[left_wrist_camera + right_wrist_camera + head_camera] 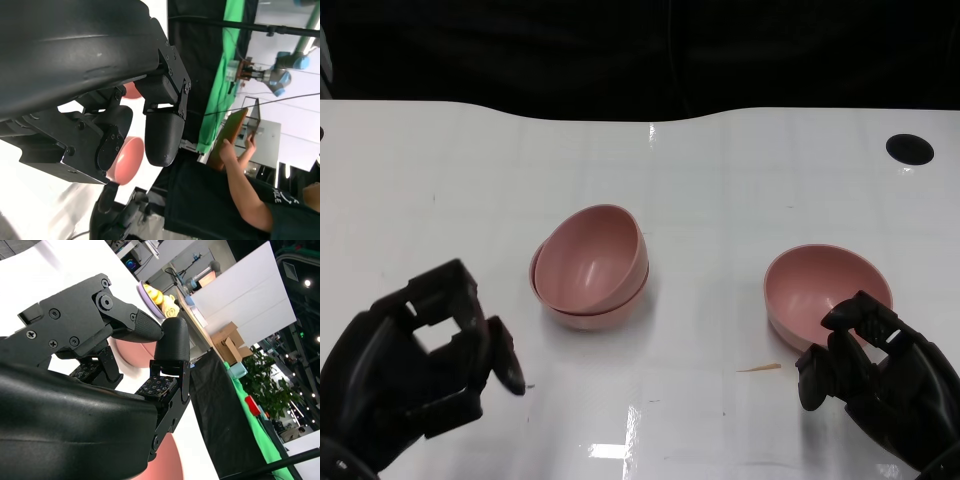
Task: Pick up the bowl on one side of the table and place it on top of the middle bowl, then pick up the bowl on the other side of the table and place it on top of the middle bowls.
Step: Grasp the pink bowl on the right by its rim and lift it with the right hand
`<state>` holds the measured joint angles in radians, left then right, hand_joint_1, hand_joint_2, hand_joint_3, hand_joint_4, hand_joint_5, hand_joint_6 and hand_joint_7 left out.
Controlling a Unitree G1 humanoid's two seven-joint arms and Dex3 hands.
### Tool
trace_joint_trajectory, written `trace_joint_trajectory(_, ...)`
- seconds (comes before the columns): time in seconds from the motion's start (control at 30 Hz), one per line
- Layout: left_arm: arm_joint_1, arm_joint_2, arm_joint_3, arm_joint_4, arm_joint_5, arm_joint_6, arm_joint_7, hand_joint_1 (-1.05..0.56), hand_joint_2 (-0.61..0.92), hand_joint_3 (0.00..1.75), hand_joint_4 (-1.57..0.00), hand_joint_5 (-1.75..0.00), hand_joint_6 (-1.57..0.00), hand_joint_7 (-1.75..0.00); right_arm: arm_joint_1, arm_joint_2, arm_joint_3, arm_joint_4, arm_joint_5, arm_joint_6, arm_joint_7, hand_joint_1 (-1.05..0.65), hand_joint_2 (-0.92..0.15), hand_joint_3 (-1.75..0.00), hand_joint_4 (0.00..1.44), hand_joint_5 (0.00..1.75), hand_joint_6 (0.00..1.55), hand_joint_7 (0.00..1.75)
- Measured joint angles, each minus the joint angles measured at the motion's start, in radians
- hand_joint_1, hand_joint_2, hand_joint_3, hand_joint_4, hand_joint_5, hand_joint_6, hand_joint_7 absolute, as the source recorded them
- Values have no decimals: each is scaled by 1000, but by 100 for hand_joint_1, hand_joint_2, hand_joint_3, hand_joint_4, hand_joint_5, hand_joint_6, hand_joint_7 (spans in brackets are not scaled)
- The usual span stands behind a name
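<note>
Pink stacked bowls [590, 265] sat mid-surface in the head view, the first stacking done; the right bowl [820, 290] remained, right hand [875, 375] curled at its near rim, grip unclear. Left hand [415, 360] hung empty, fingers apart. Right wrist view showed fingers [172, 340] over pink.

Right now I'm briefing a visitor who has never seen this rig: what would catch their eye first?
Probably the pink stacked bowls mid-table, the upper one tilted in the lower. Then the single pink bowl to the right, with the black right hand at its near rim, and the empty left hand at lower left.
</note>
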<state>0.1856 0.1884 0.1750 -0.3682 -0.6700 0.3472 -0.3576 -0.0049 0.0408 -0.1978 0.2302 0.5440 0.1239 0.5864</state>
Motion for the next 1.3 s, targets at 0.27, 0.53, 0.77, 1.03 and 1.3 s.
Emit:
trace_joint_trajectory(0.27, 27, 44, 19, 55, -8, 33, -85, 14, 75, 146, -106, -175, -89, -175, 0, 1, 0, -1, -1, -1, -9, -8, -57, -93, 92, 163, 93, 125)
trace_joint_trajectory(0.53, 27, 68, 33, 134, -7, 51, -144, 13, 74, 149, -104, -175, -88, -175, 2, 6, 14, 0, -67, -139, -13, -9, -59, -89, 91, 163, 89, 128)
trace_joint_trajectory(0.77, 22, 84, 48, 166, -7, 84, -157, 15, 69, 162, -108, -175, -91, -175, 2, 63, 28, 48, -195, -507, -43, -14, -68, -80, 97, 153, 90, 123)
trace_joint_trajectory(1.03, 20, 85, 60, 166, -16, 107, -166, 15, 69, 164, -110, -175, -93, -175, -1, 35, 61, 79, -355, -773, -128, -17, -79, -64, 96, 141, 90, 116)
trace_joint_trajectory(1.3, 25, 82, 61, 151, -20, 115, -165, 19, 78, 159, -110, -175, -94, -175, 1, -62, 75, -12, -840, -806, -359, -78, -92, -45, 40, 5, 45, 2)
